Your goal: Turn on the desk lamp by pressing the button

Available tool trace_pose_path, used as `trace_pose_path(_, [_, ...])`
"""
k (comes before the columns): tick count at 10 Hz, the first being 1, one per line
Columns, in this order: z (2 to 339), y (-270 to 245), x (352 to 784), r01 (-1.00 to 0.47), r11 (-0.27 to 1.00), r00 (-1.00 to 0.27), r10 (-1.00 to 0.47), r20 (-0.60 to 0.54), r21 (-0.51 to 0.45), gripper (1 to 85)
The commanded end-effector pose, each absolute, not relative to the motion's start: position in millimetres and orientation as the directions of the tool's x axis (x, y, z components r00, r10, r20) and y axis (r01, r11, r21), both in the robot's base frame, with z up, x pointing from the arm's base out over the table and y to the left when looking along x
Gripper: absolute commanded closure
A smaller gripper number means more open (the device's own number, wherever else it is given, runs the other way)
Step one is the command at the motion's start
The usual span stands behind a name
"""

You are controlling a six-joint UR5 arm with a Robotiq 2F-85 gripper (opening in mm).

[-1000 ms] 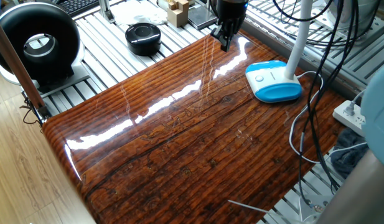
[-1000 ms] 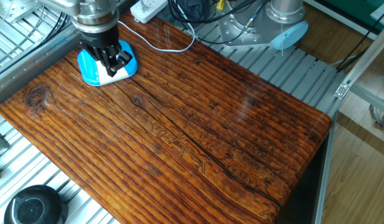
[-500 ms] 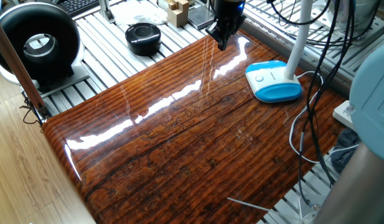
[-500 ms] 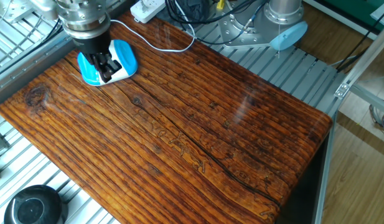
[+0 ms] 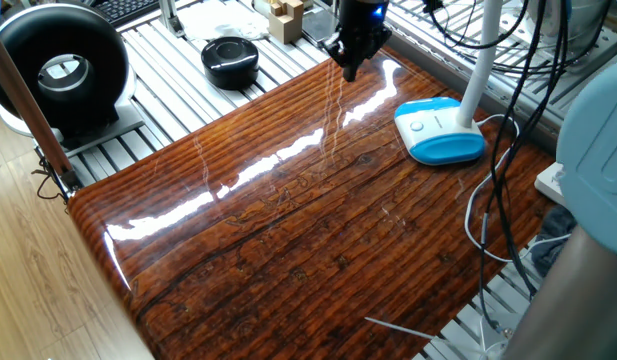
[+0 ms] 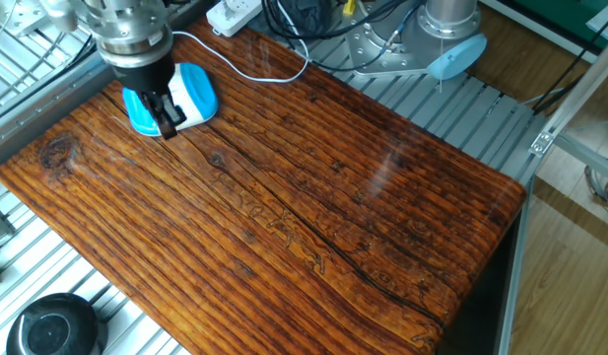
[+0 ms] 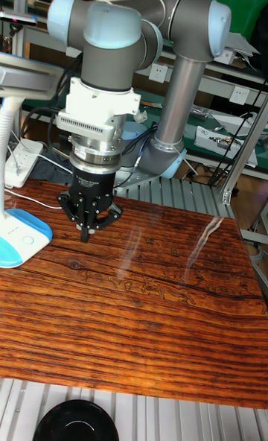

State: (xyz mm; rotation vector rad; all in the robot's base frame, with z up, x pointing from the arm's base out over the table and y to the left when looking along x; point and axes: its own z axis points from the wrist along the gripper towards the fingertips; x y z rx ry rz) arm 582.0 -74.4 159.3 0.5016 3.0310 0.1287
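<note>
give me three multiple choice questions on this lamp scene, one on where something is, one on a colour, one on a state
1. Where is the tool relative to the lamp?
A. pressing on the base
B. above the wooden table, off to the side of the base
C. beyond the table over the black disc

2. What colour are the sides of the lamp base?
A. light blue
B. red
C. black

3. Is the tool touching the lamp button?
A. yes, it is on the button
B. no, it is clear of the base
C. it grips the lamp neck

Answers:
1. B, the tall fixed view shows bare table between the tool and the base.
2. A, one fixed view shows a white top over light blue sides.
3. B, in that same view the button is uncovered, with the tool well away from it.
</note>
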Motion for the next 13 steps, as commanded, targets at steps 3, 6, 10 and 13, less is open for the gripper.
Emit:
trace_pose_path(3, [161.5,-38.7,614.7,0.548,0.808,-0.821,0.569,-0.044,0.214,84.7])
trace_pose_path(6, [152.2,-34.3,621.8,0.581,0.786,-0.799,0.6,-0.035,0.212,84.7])
trace_pose_path(10, [129.9,-41.7,582.9,0.486,0.87,-0.874,0.479,0.082,0.089,84.7])
trace_pose_path(13, [129.2,-45.4,546.6,0.454,0.891,-0.874,0.442,0.203,0.014,84.7])
